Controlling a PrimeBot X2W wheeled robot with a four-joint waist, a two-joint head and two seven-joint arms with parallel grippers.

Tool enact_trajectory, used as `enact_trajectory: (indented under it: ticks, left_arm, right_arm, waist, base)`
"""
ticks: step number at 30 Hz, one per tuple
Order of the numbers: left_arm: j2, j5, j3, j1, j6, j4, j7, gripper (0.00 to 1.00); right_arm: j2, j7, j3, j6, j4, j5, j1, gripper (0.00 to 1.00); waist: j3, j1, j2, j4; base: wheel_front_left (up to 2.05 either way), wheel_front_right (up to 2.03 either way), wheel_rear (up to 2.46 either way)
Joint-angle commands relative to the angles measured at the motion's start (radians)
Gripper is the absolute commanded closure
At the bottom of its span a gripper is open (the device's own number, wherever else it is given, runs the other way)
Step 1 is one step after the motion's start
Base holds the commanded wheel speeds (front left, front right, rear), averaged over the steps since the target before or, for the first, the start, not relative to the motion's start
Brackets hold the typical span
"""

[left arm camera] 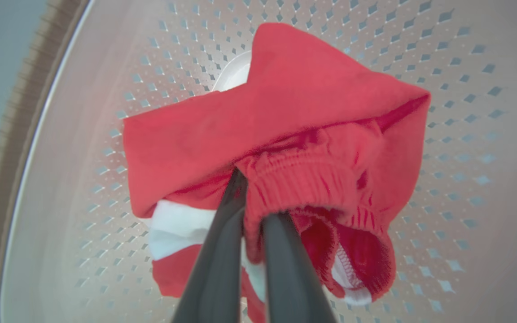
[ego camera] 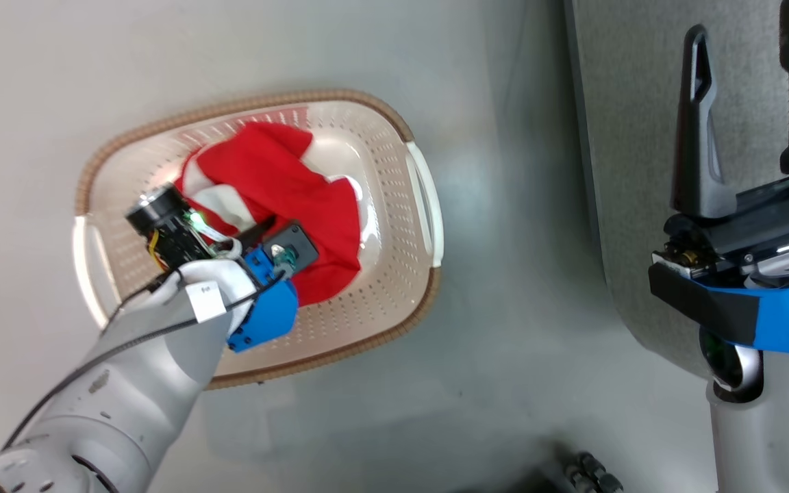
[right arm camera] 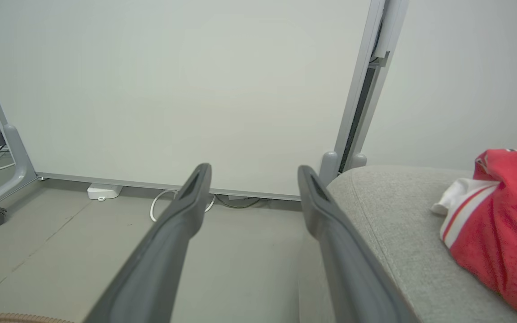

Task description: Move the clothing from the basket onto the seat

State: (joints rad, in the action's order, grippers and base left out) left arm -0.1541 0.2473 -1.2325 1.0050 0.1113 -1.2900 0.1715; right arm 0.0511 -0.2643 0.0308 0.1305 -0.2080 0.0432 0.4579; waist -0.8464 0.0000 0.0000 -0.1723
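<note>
The left gripper (left arm camera: 256, 197) reached down into the basket (ego camera: 381, 116), its two dark fingers pinched shut on the gathered elastic waistband of the red shorts (left arm camera: 303, 103). That thick edge probably gave a firmer hold than loose cloth. The shorts sat bunched inside the basket, with white trim showing beneath. Perforated walls rose all round them, so a lift would likely have to go straight up to clear the rim. The basket stood on the grey floor (ego camera: 518, 274), with a bare strip between it and the sofa (ego camera: 627, 137). The right gripper (ego camera: 747, 27) hovered at the sofa's rounded edge, jaws wide apart and holding nothing, seemingly kept out of the way. Farther along the sofa lay a second red, white-striped garment (right arm camera: 496, 224). Beyond stood a pale wheeled panel (right arm camera: 173, 89) with cables (right arm camera: 159, 208) at its foot.
</note>
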Motion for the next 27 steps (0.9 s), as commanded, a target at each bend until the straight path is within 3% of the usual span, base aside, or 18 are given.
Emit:
enact_trajectory:
  ticks: [1,12,21,27]
  left_arm:
    - [0.005,0.011,0.008,-0.013,0.002,0.001,0.018,1.00]
    - [0.058,0.108,0.082,-0.103,-0.022,0.042,0.093,1.00]
    - [0.003,0.159,0.197,-0.200,-0.049,0.266,0.094,1.00]
    - [-0.024,0.136,0.248,-0.269,-0.055,0.391,0.095,1.00]
  right_arm:
    - [-0.001,0.000,-0.003,0.001,0.008,-0.005,-0.015,0.00]
    - [-0.001,0.000,-0.006,0.001,0.083,-0.009,-0.084,0.00]
    - [-0.001,0.000,-0.017,0.001,0.126,-0.011,-0.152,0.00]
    - [-0.001,0.000,-0.023,0.001,0.152,0.001,-0.202,0.00]
  waist:
    - [0.058,0.0000,0.0000,0.031]
    - [0.283,0.0000,0.0000,0.097]
    - [0.437,0.0000,0.0000,0.130]
    - [0.526,0.0000,0.0000,0.147]
  base:
    - [0.00,0.00,0.00]
    - [0.00,0.00,0.00]
    - [0.00,0.00,0.00]
    - [0.00,0.00,0.00]
